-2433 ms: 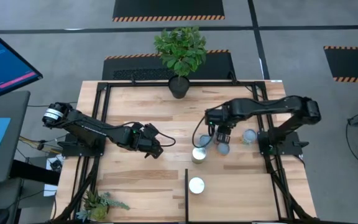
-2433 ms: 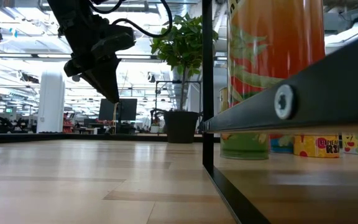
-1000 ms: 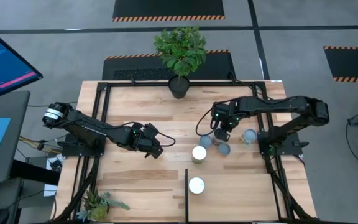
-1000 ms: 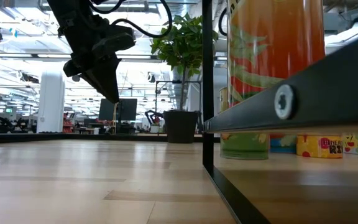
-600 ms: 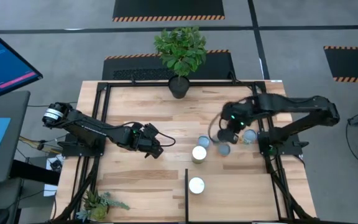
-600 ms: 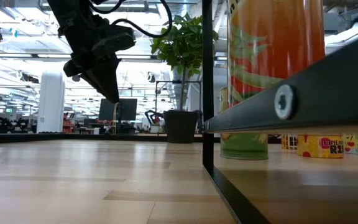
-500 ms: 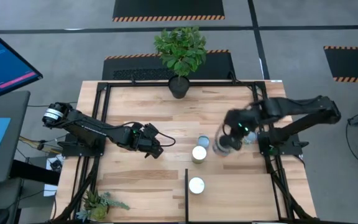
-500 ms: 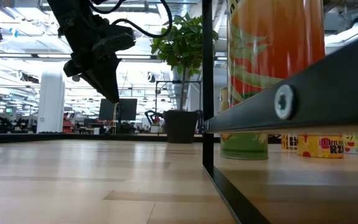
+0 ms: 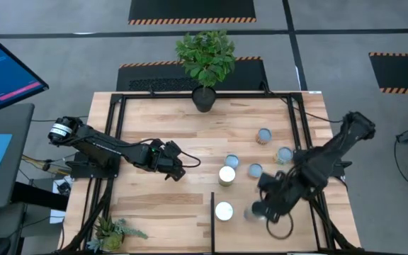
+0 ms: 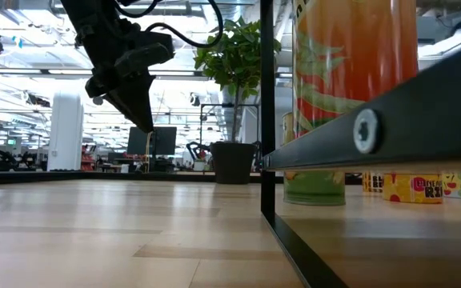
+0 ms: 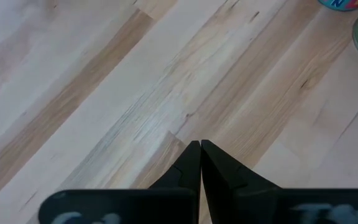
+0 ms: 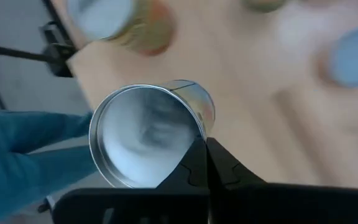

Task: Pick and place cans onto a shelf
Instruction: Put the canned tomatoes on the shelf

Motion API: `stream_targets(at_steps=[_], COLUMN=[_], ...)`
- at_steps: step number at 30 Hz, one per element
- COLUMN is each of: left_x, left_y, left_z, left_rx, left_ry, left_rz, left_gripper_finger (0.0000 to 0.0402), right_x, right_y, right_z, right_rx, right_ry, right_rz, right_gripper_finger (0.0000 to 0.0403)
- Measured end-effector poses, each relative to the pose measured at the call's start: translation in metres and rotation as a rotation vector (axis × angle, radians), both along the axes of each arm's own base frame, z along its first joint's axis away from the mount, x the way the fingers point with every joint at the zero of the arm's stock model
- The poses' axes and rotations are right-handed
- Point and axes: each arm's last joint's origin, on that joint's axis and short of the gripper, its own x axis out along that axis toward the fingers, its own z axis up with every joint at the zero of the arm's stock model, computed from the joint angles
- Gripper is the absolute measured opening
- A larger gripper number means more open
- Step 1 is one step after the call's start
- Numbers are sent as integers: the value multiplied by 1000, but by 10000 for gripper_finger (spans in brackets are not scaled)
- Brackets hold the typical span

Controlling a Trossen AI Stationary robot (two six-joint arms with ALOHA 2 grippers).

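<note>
- The left gripper (image 9: 176, 167) waits over the bare tabletop (image 9: 154, 120) at about 9 o'clock from the table's middle. Its fingers are pressed tip to tip and it carries nothing.
- Five loose cans (image 9: 255, 170) stand right of centre, spread from 1 to 4 o'clock. They are short cylinders with flat round tops, pale blue or silvery, and one is white. Most stand apart, though two look close together. The tabletop is smooth, pale planking with long grain.
- The shelf (image 9: 239, 237) lies at 5 o'clock. It is light wood edged with thin black metal bars, and one white-topped can (image 9: 223, 210) already stands on it just right of the upright bar.
- The right gripper (image 9: 261, 207) hangs over the shelf at about 5 o'clock. Its fingers are drawn fully together on the rim of the held can (image 12: 145, 140), a thin-walled shiny cylinder with a silvery round face. The can sits just right of the white-topped one.
- Likely trouble: a pinch on a slick thin rim leaves the can free to swing or slip, so it could land tilted and roll.
- It may also knock the neighbouring white-topped can or catch the black bar if it comes down off line.
- Blue-green fabric (image 12: 17, 155), perhaps a sleeve, shows beyond the held can. I judge anything that near the arm's reach to be a collision risk.
</note>
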Motion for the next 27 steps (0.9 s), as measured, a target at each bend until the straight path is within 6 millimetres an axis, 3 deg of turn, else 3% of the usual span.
stream_targets(at_steps=[6, 13, 18, 23, 27], left_x=[0, 0, 0, 0, 0], left_y=[0, 0, 0, 0, -1], left_z=[0, 0, 0, 0, 0], left_rx=[6, 5, 5, 4, -9], left_ry=[8, 16, 16, 15, 14], left_rz=[-17, -33, -33, -34, -38], left_gripper_finger=[0, 0, 0, 0, 0], right_x=[28, 51, 61, 69, 70], right_y=[36, 61, 70, 75, 74], right_z=[-24, -16, -20, -34, -33], right_rx=[26, -20, -75, -98, -94], right_ry=[-27, 17, 66, 96, 88], right_rz=[2, 28, 45, 65, 54], right_gripper_finger=[0, 2, 17, 5, 13])
